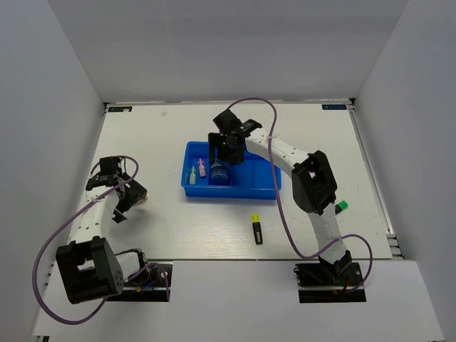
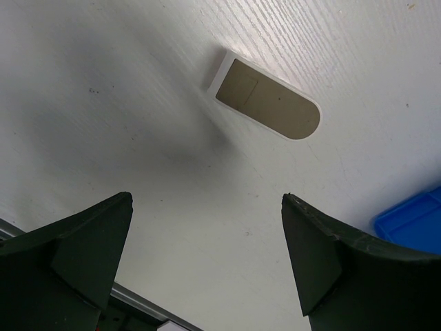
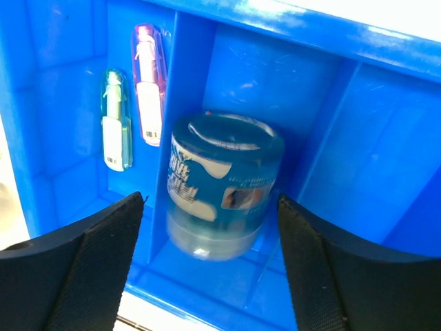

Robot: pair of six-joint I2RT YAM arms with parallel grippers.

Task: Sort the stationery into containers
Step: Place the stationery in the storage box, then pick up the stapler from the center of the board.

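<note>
Blue tray (image 1: 249, 184) holds the roll (image 3: 224, 183), with our right hand (image 3: 210, 198) spread wide above it. We judge the left hand (image 2: 207, 200), also spread, nearer the white piece (image 2: 265, 103), which lies on the worktop (image 2: 103, 103) just ahead of it, long axis slanting across the gap.

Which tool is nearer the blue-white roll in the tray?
Right. The right tool hangs just over the roll; the left tool sits well outside the tray, to its left.
</note>
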